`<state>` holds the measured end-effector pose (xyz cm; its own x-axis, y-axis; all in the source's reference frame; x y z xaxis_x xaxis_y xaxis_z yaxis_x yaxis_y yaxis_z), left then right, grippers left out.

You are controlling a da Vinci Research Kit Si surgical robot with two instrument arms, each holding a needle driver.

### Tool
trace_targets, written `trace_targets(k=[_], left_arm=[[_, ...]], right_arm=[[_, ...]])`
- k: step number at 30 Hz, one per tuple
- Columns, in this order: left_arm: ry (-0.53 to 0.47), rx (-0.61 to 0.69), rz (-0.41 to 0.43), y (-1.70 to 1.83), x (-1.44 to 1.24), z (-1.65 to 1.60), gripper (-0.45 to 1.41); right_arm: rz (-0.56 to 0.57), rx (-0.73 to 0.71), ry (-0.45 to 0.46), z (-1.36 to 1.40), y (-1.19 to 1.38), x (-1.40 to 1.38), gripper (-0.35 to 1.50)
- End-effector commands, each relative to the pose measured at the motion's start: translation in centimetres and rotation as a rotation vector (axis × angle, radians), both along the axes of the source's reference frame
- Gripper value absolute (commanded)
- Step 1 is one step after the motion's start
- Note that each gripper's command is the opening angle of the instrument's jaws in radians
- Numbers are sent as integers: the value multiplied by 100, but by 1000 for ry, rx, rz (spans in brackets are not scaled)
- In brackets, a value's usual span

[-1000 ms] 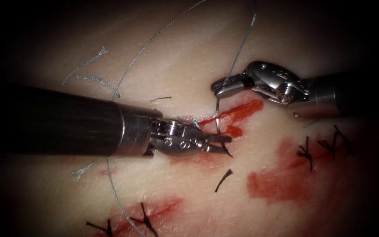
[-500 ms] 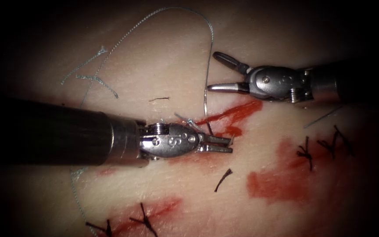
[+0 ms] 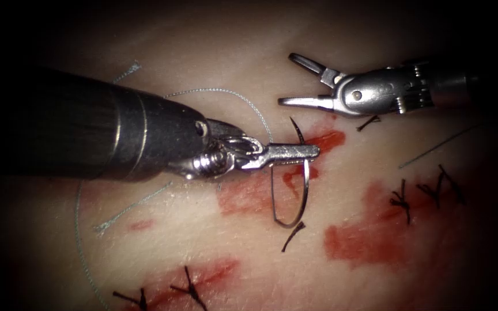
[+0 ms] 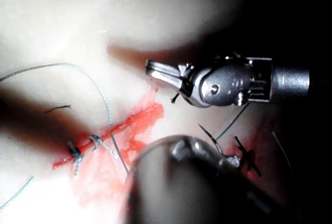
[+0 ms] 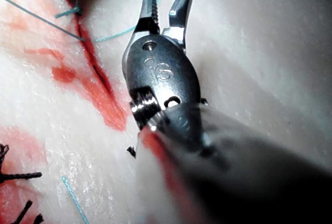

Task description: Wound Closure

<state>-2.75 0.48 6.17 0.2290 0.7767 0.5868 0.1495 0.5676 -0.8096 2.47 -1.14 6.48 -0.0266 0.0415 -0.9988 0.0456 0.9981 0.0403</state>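
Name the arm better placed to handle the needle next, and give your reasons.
Left. The left tool already holds the needle near one end, jaws shut, its curve hanging free over the tissue. The right tool holds nothing, jaws open, above the cut.

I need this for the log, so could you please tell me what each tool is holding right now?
Left tool: shut on the needle, gripped near one end; the needle is out of the tissue.
Right tool: open, holding nothing.
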Motion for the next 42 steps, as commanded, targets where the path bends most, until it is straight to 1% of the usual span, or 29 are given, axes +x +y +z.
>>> trace_targets(k=[1,2,3,5,7,8,9,10,14,15,17,18,20,21,25,27,29,32,37,39,42], left_arm=[[-98,15,-78,5,2,6,-45],[-139,8,-113,9,5,6,-45],[-217,-42,-176,18,10,5,-45],[-235,-123,-218,27,14,2,-45],[-200,-224,-245,36,19,-5,-45],[-192,-318,-287,46,24,-12,-45],[-190,-365,-308,50,27,-16,-45],[-176,-454,-334,60,35,-24,-45],[-123,-610,-362,78,56,-36,-45],[-91,-693,-377,89,72,-40,-45],[-53,-777,-384,99,88,-42,-45],[-26,-842,-388,109,104,-42,-45],[-12,-892,-386,119,124,-41,-45],[19,-904,-399,130,145,-40,-45],[84,-928,-417,152,187,-40,-45],[125,-957,-425,164,210,-40,-45],[153,-980,-438,173,228,-41,-45],[223,-1006,-464,190,268,-46,-45],[282,-1030,-496,206,307,-53,-45],[310,-1049,-513,214,328,-56,-45],[337,-1063,-523,221,349,-59,-45]], right_arm=[[-167,76,40,3,-7,17,-35],[-203,87,43,4,-9,20,-35],[-200,105,26,6,-16,26,-35],[-222,116,29,6,-25,32,-35],[-273,120,30,6,-37,41,-35],[-352,133,28,5,-52,51,-35],[-391,129,34,4,-58,54,-35],[-467,150,47,1,-71,57,-35],[-584,231,57,-9,-83,58,-35],[-628,286,56,-14,-88,55,-35],[-686,354,48,-15,-95,48,-35],[-721,429,18,-13,-103,39,-35],[-739,488,-10,-9,-110,32,-35],[-758,580,-51,-5,-117,20,-35],[-801,744,-126,-4,-133,-14,-35],[-803,795,-149,-7,-139,-32,-35],[-793,851,-171,-11,-144,-44,-35],[-810,970,-225,-24,-156,-64,-35],[-821,1084,-278,-38,-165,-80,-35],[-816,1161,-311,-44,-171,-97,-35],[-826,1212,-339,-51,-178,-115,-35]])
